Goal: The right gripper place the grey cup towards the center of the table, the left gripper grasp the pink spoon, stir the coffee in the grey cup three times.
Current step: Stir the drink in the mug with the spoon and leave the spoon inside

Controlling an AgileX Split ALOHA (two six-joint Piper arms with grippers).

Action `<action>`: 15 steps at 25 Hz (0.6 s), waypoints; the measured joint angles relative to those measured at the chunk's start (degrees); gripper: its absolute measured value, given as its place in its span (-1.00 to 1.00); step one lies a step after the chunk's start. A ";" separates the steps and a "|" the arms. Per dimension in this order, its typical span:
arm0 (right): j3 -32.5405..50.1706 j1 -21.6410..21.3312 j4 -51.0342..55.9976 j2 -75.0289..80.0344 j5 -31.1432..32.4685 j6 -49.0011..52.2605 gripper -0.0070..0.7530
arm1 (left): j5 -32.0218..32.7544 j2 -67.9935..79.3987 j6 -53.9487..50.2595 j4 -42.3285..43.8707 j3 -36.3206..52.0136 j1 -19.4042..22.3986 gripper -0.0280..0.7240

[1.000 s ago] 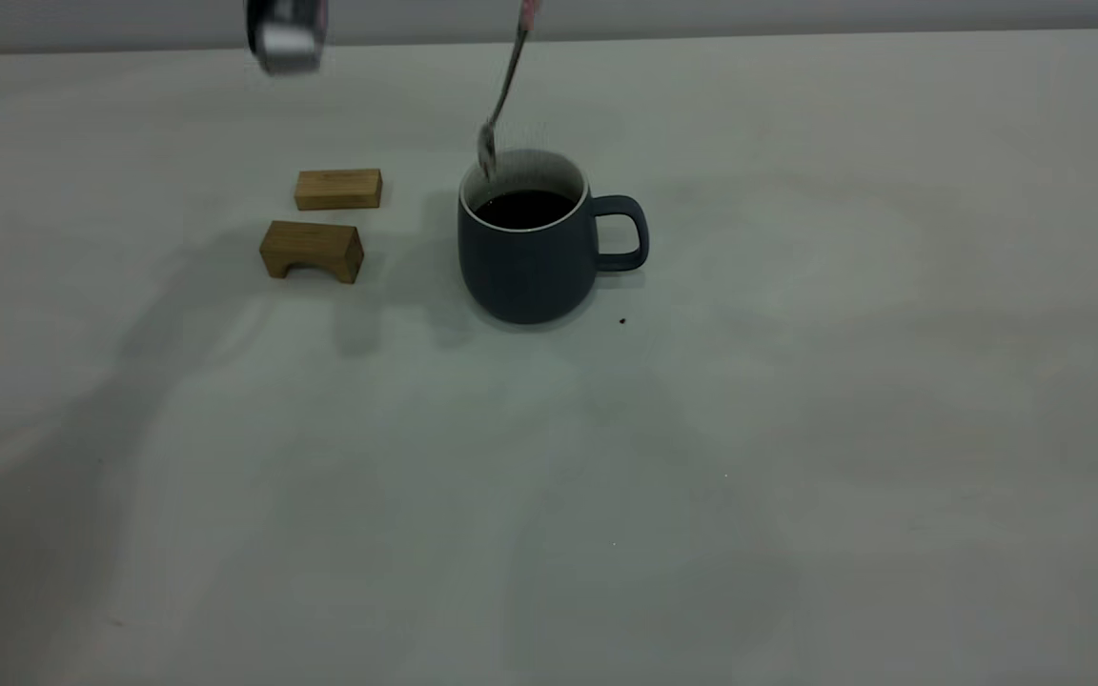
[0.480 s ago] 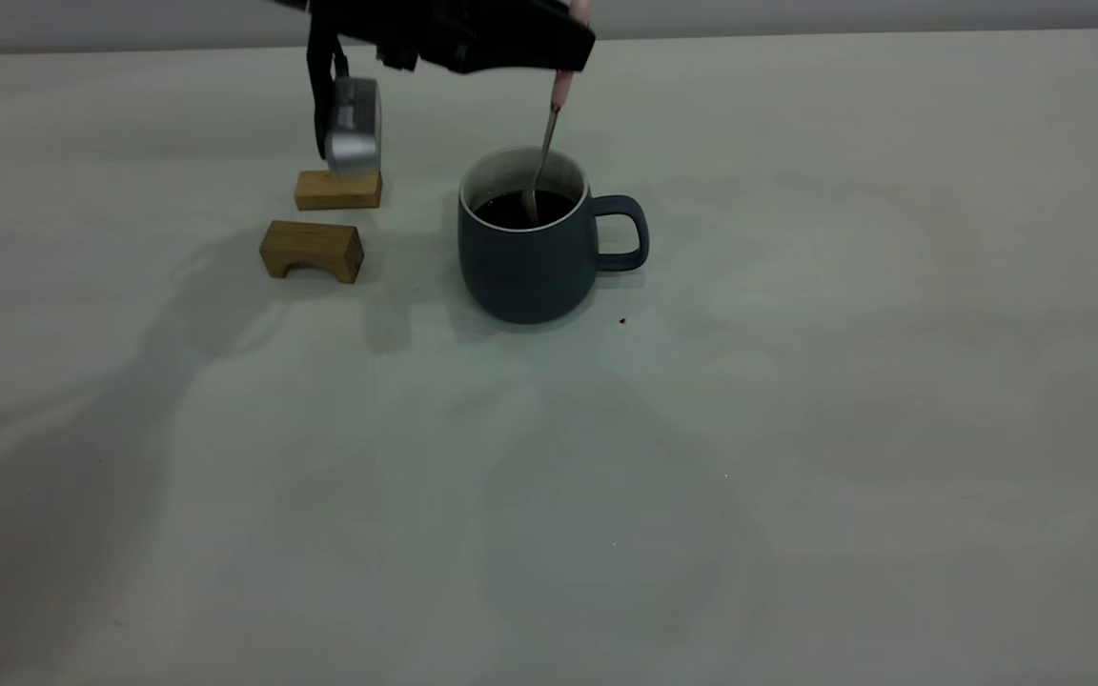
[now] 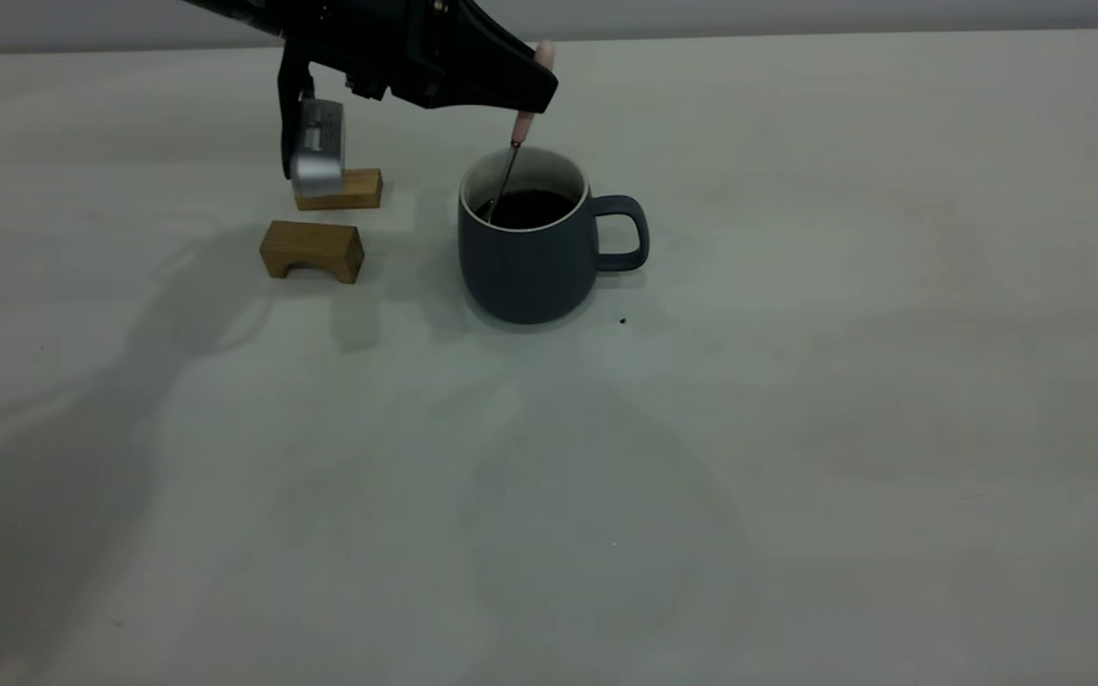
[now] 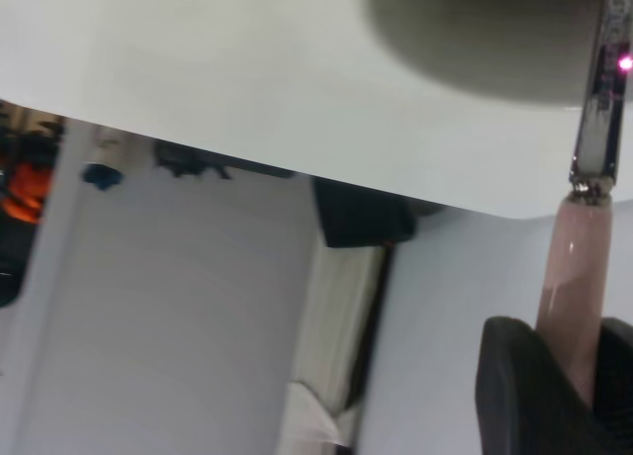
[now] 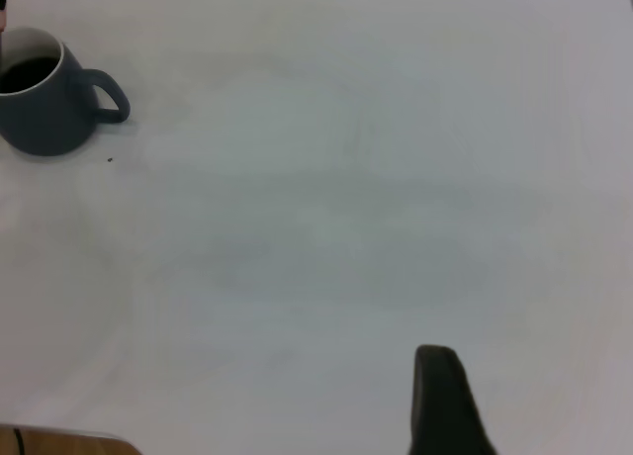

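**Spoon in cup, held by left gripper**

The cup (image 3: 527,250) stands upright on the table (image 3: 797,400), near the middle of its far half in the exterior view, handle pointing toward that view's right. It holds coffee (image 3: 528,207), the dark surface sitting below the pale rim. A small dark speck lies on the table just beside the cup's base, on the handle side.

The spoon (image 3: 517,151) stands steeply in the cup, tilted slightly, its metal neck running down into the coffee at the side away from the handle. The bowl is not visible.

The left gripper (image 3: 535,84) hangs above the cup, clamped on the spoon's pink handle; the handle's tip shows above the jaws. The left wrist view shows the handle pinched between two dark pads (image 4: 514,381).

Two wooden blocks sit left of the cup in the exterior view: a flat block (image 3: 351,189) farther back and an arched block (image 3: 312,251) nearer the camera, apart from each other.

The right gripper (image 5: 447,401) is well away from the cup; only one dark finger shows, but the gripper is part open.
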 joint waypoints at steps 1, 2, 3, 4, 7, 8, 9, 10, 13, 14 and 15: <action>0.00 0.00 0.00 0.00 0.00 0.00 0.31 | -0.50 0.24 0.49 -1.21 0.00 0.00 -0.48; 0.00 0.00 0.00 0.00 0.00 0.00 0.31 | -0.65 0.57 1.19 -2.38 -0.14 -0.07 -0.48; 0.00 0.00 0.00 0.00 0.00 0.00 0.31 | -0.80 1.12 2.28 -4.02 -0.41 -0.21 -0.48; 0.00 0.00 0.00 0.00 0.00 0.00 0.31 | -0.80 1.74 3.71 -5.57 -0.91 -0.48 -0.48; 0.00 0.00 0.00 0.00 0.00 0.00 0.31 | -1.27 4.36 8.42 -10.24 -2.50 -1.87 -0.48; 0.00 0.00 0.00 0.00 0.00 0.00 0.31 | -1.32 4.96 9.73 -11.50 -2.72 -2.50 -0.48; 0.00 0.00 0.00 0.00 0.00 0.00 0.31 | -1.11 5.47 10.45 -12.04 -2.95 -3.05 -0.48; 0.00 0.00 0.00 0.00 0.00 0.00 0.31 | -0.72 5.89 10.97 -12.42 -3.03 -3.65 -0.48; 0.00 0.00 0.00 0.00 0.00 0.00 0.31 | 2.85 6.06 11.39 -11.62 -3.08 -4.33 -0.48; 0.00 0.00 0.00 0.00 0.00 0.00 0.31 | 4.29 6.06 11.32 -10.62 -3.13 -4.33 -0.48; 0.00 0.00 0.00 0.00 0.00 0.00 0.31 | 5.81 6.06 10.92 -9.54 -3.13 -4.26 -0.48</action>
